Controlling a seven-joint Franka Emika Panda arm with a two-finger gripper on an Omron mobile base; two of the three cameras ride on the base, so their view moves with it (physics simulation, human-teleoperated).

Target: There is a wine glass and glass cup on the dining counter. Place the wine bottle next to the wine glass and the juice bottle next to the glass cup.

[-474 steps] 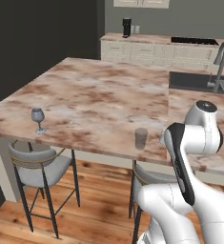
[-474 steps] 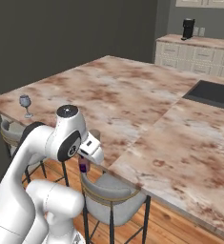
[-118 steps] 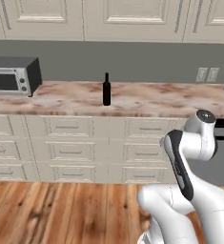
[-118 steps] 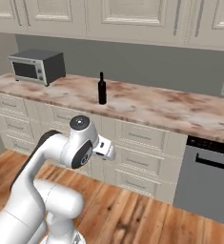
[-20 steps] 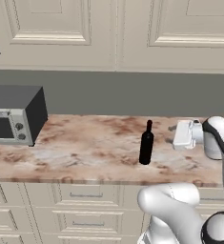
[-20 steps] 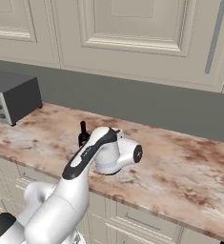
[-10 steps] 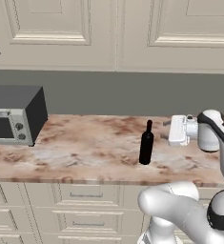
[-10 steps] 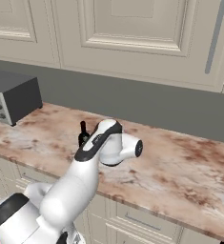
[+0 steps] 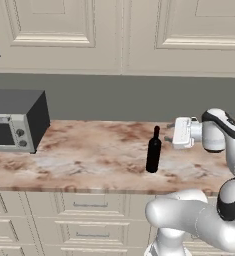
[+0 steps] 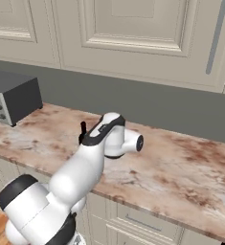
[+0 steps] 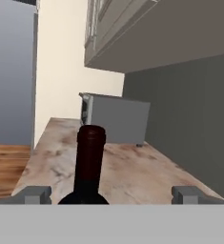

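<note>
The wine bottle (image 9: 153, 150), tall, black and slim, stands upright on the marbled worktop (image 9: 89, 156) near its front edge. Its neck (image 10: 83, 130) peeks out behind my arm in the right base view. My gripper (image 9: 174, 134) hovers just right of the bottle at neck height, pointing at it, apart from it. In the hand view the gripper (image 11: 111, 195) is open, with the bottle's neck (image 11: 90, 159) close ahead, a little left of the middle between the fingertips (image 11: 37, 194). The wine glass, glass cup, juice bottle and dining counter are out of view.
A dark toaster oven (image 9: 15, 121) sits at the worktop's left end, well beyond the bottle (image 11: 117, 117). A grey wall strip (image 9: 114, 97) and cream upper cabinets (image 9: 139, 35) back the worktop. Drawers (image 9: 79, 210) run beneath it.
My hand has moved left along the worktop, closer to the bottle's neck. The bottle stands where it was, and the jaws have stayed open.
</note>
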